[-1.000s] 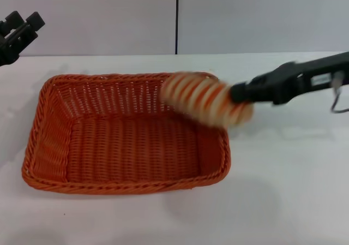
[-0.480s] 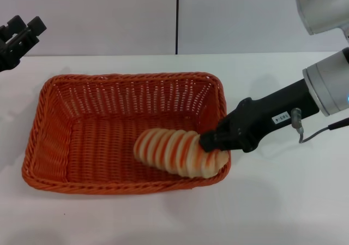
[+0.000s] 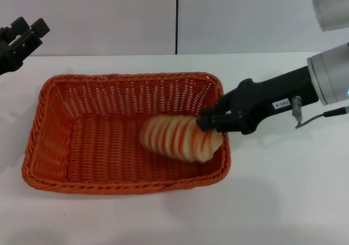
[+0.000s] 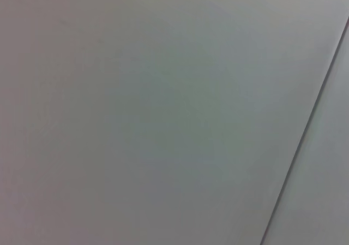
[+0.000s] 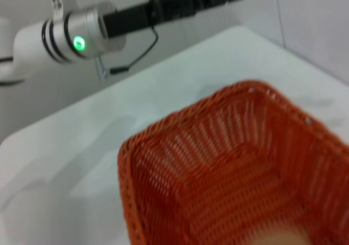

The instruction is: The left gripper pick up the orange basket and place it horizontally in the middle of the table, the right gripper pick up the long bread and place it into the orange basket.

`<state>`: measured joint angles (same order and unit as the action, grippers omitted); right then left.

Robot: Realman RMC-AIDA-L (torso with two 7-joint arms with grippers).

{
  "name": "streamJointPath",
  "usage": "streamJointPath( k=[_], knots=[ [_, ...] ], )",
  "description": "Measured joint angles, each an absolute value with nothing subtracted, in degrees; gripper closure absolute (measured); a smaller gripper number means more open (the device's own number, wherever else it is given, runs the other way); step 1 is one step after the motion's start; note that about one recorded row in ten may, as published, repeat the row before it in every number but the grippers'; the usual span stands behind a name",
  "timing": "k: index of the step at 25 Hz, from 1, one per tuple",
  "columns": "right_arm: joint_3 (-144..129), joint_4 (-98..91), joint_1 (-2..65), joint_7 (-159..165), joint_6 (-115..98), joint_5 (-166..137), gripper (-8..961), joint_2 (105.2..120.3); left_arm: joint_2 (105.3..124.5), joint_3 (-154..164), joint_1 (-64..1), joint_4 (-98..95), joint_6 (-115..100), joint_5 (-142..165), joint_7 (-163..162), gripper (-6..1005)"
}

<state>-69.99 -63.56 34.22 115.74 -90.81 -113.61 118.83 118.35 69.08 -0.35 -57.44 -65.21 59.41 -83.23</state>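
Half a second ago the long bread [image 3: 180, 138] lay lower, toward the near right corner of the orange basket [image 3: 54, 141]; now it sits a little higher in the frame, tilted, its right end close to the basket's right wall just under the rim, while the right claw [image 3: 210, 120] remains closed on that end and has shifted up the frame with it. A second ago the loaf was above the far rim, so the carry is done and the bread is inside; what seems left is letting go. The basket has not moved: it lies lengthwise across the middle of the white bench [image 3: 283, 201], so its own step looks finished. The right claw reaches over the basket's right rim, nearly touching it, so a plain lift-out risks catching the braided edge. Bare bench lies to the lower right and along the bottom of the frame. The left claw [image 3: 22, 35] waits at the upper left, well apart, its fingers apparently spread and holding nothing.
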Motion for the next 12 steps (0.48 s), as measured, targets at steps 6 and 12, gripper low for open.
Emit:
streamJointPath(
  k=[6, 12],
  knots=[
    [-67.43, -63.11, 34.08, 113.89, -90.98, -112.37, 655, 118.76, 118.39, 69.01, -0.35, -57.4, -65.38, 59.41, -83.17, 406],
    [-59.84, -72.17, 30.12, 114.82, -94.66, -111.63, 516, 119.04, 118.25, 66.6, -1.13, -53.94, -65.98, 59.39, -81.69, 406]
  ],
)
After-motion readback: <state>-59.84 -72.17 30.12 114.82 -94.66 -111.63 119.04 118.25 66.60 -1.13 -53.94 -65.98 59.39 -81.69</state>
